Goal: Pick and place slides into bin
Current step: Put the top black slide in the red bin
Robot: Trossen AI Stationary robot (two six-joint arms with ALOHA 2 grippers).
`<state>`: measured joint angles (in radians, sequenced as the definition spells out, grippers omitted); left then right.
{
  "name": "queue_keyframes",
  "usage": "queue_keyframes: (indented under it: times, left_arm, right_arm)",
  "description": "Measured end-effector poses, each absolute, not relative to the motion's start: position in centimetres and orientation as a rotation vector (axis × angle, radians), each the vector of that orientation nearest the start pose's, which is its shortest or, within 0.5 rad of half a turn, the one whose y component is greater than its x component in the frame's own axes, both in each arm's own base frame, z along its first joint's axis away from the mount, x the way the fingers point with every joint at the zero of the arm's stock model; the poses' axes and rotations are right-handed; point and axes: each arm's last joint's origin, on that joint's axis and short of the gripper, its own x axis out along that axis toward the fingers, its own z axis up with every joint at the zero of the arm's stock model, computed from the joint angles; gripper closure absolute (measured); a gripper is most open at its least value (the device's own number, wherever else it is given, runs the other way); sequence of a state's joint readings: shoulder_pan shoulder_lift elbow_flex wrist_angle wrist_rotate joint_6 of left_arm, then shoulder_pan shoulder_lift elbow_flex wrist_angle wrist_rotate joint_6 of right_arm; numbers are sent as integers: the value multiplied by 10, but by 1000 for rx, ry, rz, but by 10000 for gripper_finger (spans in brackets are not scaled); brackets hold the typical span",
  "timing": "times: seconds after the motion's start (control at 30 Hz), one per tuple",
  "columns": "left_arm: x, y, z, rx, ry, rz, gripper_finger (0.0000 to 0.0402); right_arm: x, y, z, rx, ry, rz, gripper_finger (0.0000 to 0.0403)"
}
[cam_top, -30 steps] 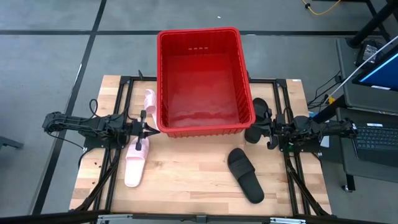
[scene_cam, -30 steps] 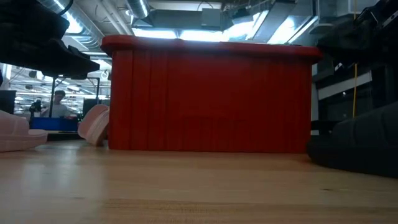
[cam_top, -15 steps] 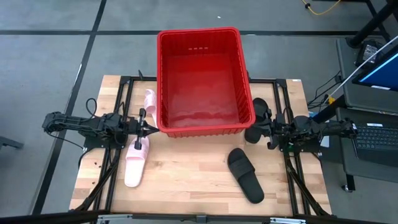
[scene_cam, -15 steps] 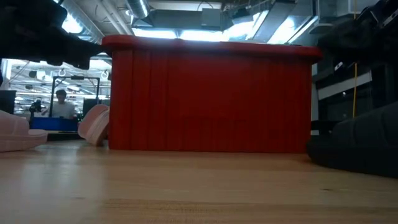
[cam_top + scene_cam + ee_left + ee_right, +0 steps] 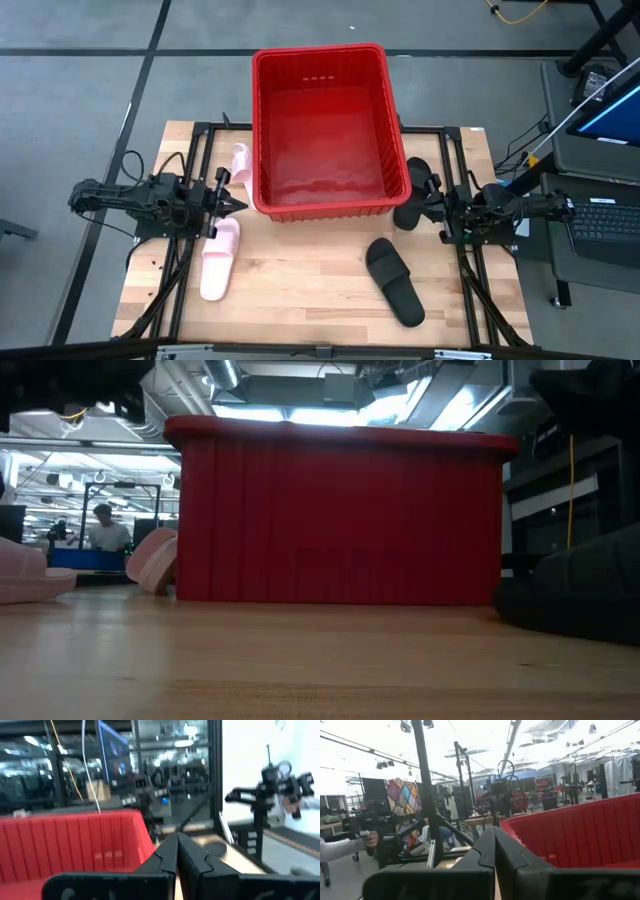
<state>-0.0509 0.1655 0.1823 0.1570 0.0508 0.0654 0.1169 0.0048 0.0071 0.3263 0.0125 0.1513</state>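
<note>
High view showed the red bin (image 5: 327, 130) standing at the far middle of the wooden table (image 5: 300, 290), its inside holding no sandal. Two pink slides lay on the left: one pink slide (image 5: 219, 257) flat on the table, near and left of the bin, and a second pink slide (image 5: 240, 160) tipped against the bin's left wall. Two black slides lay on the right: one black slide (image 5: 394, 280) flat, near and right of the bin's near-right corner, and another black slide (image 5: 417, 185) close beside the bin's right wall, partly under the right arm.

The left gripper (image 5: 238, 206) sat just left of the bin's near-left corner, above the far end of the flat pink slide; the left wrist view showed its fingers (image 5: 167, 855) pressed together with nothing between them. The right gripper (image 5: 418, 205) sat just right of the bin's near-right corner, over the partly hidden black slide; the right wrist view showed its fingers (image 5: 482, 851) likewise closed on nothing.
</note>
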Motion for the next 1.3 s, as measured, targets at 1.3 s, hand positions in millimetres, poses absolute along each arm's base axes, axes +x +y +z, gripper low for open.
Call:
queue_keyframes:
  times: [1.3]
  left_arm:
    - [197, -51, 367, 271, 256, 46, 400]
  right_arm:
    - [101, 35, 368, 146, 419, 269, 403]
